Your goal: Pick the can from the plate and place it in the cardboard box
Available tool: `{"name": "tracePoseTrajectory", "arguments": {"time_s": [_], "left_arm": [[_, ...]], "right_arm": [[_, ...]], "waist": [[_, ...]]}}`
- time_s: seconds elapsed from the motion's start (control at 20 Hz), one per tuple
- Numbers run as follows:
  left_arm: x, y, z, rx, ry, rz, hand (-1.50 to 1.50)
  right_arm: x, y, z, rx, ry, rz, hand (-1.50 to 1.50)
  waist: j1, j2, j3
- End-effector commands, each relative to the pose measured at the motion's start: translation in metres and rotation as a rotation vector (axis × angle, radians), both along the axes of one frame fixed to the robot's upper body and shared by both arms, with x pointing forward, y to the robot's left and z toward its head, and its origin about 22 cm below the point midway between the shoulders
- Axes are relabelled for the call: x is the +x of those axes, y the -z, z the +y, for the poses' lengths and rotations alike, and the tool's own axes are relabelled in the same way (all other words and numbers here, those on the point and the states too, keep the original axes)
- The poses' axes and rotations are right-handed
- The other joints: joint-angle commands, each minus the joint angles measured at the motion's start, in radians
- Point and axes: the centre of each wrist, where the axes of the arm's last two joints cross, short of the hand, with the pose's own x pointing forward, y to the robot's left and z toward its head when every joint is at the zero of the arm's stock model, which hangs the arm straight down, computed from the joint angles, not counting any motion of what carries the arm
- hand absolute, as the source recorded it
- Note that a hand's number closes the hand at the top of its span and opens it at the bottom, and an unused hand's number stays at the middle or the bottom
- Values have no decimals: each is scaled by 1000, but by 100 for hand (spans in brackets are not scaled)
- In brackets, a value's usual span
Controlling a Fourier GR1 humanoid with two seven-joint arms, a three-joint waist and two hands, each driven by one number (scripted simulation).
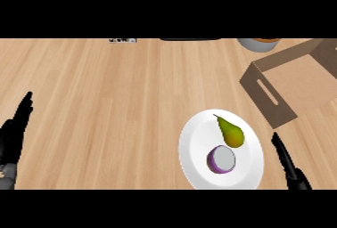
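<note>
A purple can with a grey top stands upright on the white plate, near its lower middle. A green-yellow pear lies on the same plate just above the can. The open cardboard box sits at the upper right, with a hand slot in its near wall. My right hand is beside the plate's right rim, fingers straight and pointing up, touching nothing. My left hand rests at the left edge, fingers straight.
A grey round container with an orange top stands at the far edge, left of the box. A dark flat object and a small label lie along the far edge. The counter is light wood.
</note>
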Motion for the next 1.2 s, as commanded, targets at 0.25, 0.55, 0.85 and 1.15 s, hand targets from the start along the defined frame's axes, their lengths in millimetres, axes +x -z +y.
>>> {"name": "tracePoseTrajectory", "arguments": {"time_s": [0.25,0.55,0.85,1.15], "left_arm": [[20,-13,-3,13,12,-14,0],[21,-11,-11,4,25,-17,0],[26,-5,8,2,10,-10,0],[4,19,2,3,3,-12,0]], "right_arm": [[9,-44,-36,-457,-60,173,-150],[29,-85,-21,-646,-145,365,-150],[52,-111,18,-695,-242,513,-150],[66,-93,50,-753,-222,573,-150]], "waist": [[23,3,-3],[35,4,-3],[27,3,-1],[27,2,-1]]}}
